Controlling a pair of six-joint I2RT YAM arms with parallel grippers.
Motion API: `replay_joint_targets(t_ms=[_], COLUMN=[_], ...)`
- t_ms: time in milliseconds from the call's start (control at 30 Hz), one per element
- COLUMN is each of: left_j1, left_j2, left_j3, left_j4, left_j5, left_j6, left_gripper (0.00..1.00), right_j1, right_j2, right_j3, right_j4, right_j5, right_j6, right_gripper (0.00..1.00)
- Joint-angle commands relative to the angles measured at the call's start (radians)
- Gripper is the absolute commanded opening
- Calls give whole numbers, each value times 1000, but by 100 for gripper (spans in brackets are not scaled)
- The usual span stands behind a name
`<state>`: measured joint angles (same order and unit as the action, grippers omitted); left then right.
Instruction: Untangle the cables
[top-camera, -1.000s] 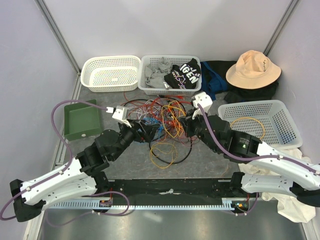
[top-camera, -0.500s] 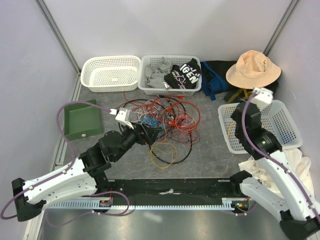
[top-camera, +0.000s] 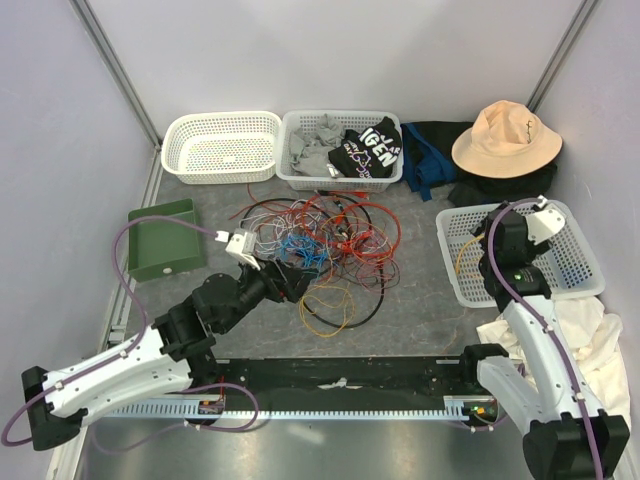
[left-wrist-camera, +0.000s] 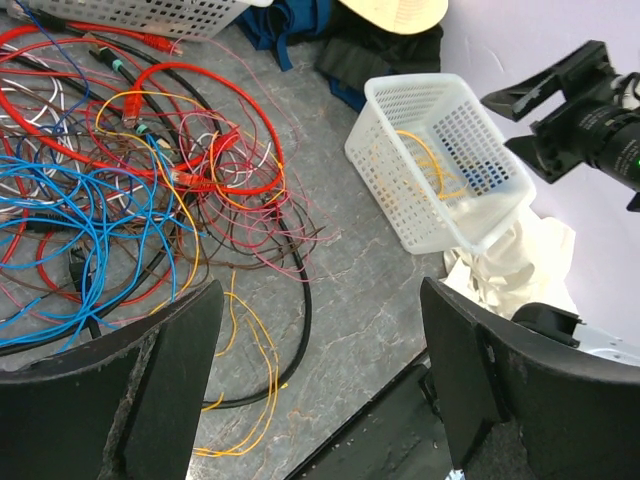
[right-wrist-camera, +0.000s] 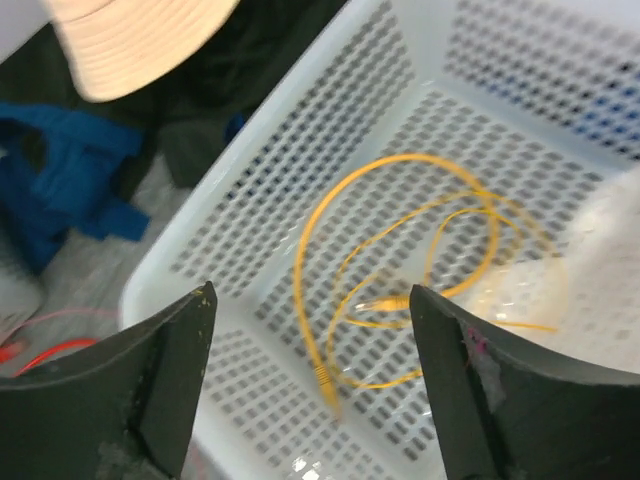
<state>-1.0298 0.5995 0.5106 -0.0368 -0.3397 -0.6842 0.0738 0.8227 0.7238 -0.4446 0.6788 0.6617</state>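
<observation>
While my right claw (right-wrist-camera: 310, 300) hangs spread over the basket (top-camera: 447, 250) at the right edge, where two yellow cables lie, my left claw (left-wrist-camera: 320, 290), also spread, should pinch one outer strand of the tangle (top-camera: 325, 235) mid-counter.

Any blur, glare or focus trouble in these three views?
Top external: sharp, evenly lit, only faint shadows. Left wrist: cables crisp, no glare. Right wrist: soft throughout, with the yellow cables and white basket smeared.

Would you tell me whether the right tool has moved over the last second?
Yes: the right tool swung right, from the cables to above the white basket.
</observation>
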Motion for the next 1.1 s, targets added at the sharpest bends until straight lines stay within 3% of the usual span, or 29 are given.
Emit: replay_joint_targets(t_ms=[0,133,167,367,567,667,867,1067], left_j1=[-4,-4,-3,-3,-3,-4,-4,-4], left_j2=[-21,8,22,36,-4,-41,-130,-161], left_j3=[-18,0,0,-7,-20,-20,-35,-46], left_j4=[0,2,2,-27,-101,-147,-222,-256], left_j5=[-31,-32,-28,-24,-44,-71,-116,-127], left_j6=[-18,-15,-18,-52,-87,-98,-118,-132], left_gripper=[87,87,87,86,85,85,85,84], right_j1=[15,142,252,701,1032,1115,1136,1028], right_j2=[-39,1,15,226,400,487,598,644], right_j3=[2,-21,-40,-105,-158,-150,-121,-89], right_j4=[111,233,274,388,581,662,741,796], right_j5=[-178,-405,-421,-348,-285,-278,-216,-186], right_j6=[33,-23,-30,-79,-82,-83,-91,-83], right_gripper=[89,86,86,85,84,85,87,85])
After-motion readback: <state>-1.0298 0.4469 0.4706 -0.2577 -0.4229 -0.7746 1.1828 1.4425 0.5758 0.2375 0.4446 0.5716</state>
